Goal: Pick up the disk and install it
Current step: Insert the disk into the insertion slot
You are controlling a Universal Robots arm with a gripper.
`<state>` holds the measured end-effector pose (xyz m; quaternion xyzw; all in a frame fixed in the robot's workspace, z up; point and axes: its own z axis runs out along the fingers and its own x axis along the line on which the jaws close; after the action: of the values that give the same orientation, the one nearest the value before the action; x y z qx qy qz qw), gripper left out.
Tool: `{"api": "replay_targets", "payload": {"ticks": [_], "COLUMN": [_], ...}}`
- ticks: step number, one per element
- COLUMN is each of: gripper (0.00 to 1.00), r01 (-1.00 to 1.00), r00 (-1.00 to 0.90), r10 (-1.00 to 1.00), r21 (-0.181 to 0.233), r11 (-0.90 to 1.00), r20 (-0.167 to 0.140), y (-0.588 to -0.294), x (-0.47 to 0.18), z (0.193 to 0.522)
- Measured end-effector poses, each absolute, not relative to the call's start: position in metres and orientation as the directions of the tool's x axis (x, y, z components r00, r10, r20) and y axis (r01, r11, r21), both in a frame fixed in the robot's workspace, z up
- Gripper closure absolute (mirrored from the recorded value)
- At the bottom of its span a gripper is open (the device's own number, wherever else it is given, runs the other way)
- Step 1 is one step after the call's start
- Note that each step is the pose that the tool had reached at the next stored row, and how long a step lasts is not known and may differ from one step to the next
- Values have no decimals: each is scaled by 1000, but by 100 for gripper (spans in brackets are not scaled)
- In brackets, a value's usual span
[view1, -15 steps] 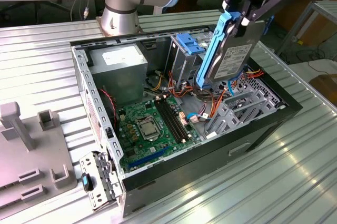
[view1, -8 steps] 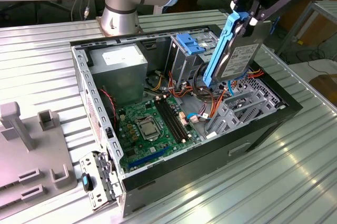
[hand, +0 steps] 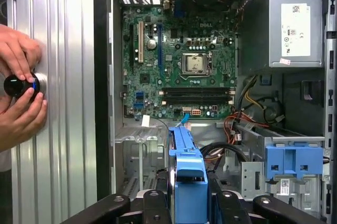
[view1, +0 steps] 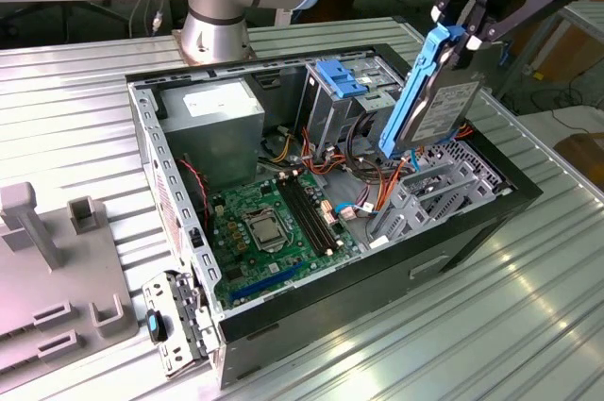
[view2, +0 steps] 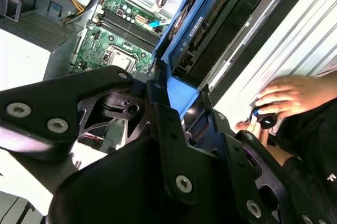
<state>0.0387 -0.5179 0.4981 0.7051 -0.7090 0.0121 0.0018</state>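
Observation:
The disk (view1: 429, 104), a dark-grey drive in a bright blue carrier, hangs on edge and tilted above the open computer case (view1: 189, 193), over the grey drive cage (view1: 425, 195) at the exterior view's right. My gripper (view1: 464, 35) is shut on the carrier's upper end. In the first wrist view the carrier's blue edge (hand: 187, 174) stands between the black fingers (hand: 152, 205), over the cage area below the motherboard (hand: 179, 60). The second wrist view shows the disk (view2: 210, 29) from its connector end, with the gripper (view2: 181, 105) clamped on it.
A light-blue latch plate (view1: 340, 78) (hand: 293, 162), orange cables (view1: 377, 184) and the power supply (view1: 212, 118) sit inside the case. A person's hands (hand: 18, 84) (view2: 289, 97) hold a black knob beside the case. Grey fixtures (view1: 57, 269) lie at the exterior view's left.

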Motion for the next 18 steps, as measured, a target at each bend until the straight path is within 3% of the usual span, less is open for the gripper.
{"api": "replay_targets", "payload": {"ticks": [18], "gripper": [63], "r01": [-1000], "r00": [-5], "r10": [-1000], "r21": [-15], "r11": [5], "r20": [20], "y": [-538], "x": [39], "z": [497]}}
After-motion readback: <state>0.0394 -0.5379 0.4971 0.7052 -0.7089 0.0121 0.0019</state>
